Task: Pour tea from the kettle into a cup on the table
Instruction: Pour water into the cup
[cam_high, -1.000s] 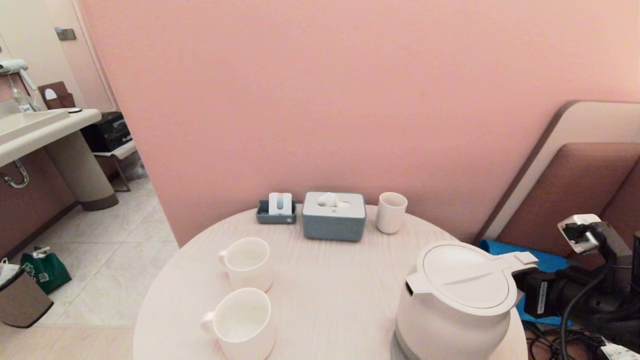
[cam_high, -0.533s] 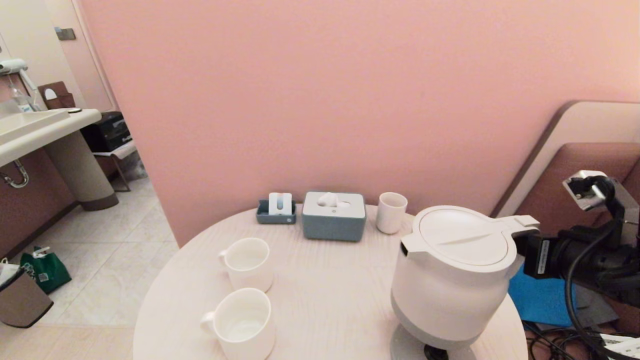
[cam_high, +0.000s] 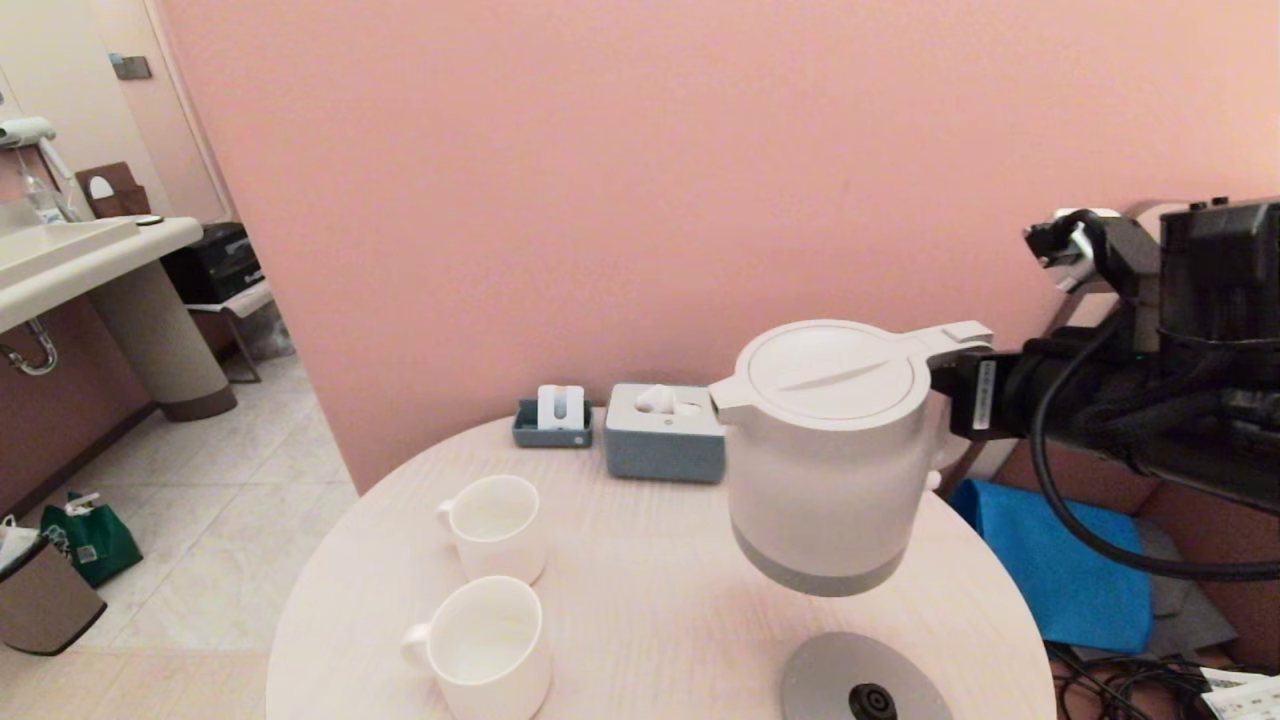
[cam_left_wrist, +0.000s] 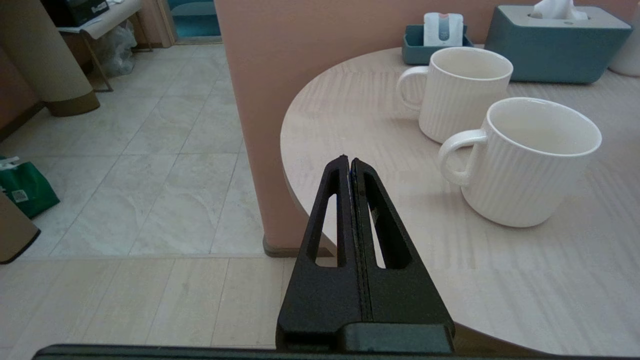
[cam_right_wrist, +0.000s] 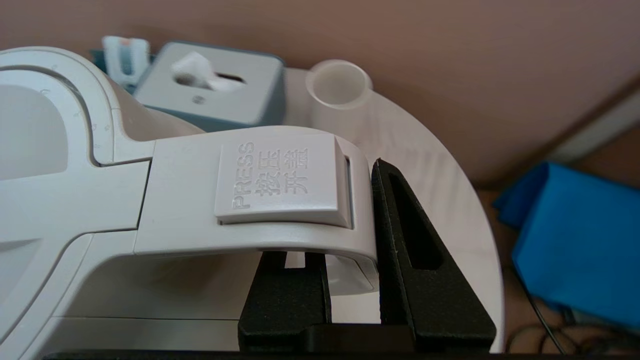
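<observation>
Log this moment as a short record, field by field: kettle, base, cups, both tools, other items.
kettle: in the air above the table, upright, lid shut, spout toward the cups
base: bare grey disc at the table's near right edge
cups: near cup and far cup, left side, both look empty
right tool: shut on the kettle's handle
left tool: shut, holding nothing, off the table's left edge
other: tissue box, tumbler, small tray by the wall
</observation>
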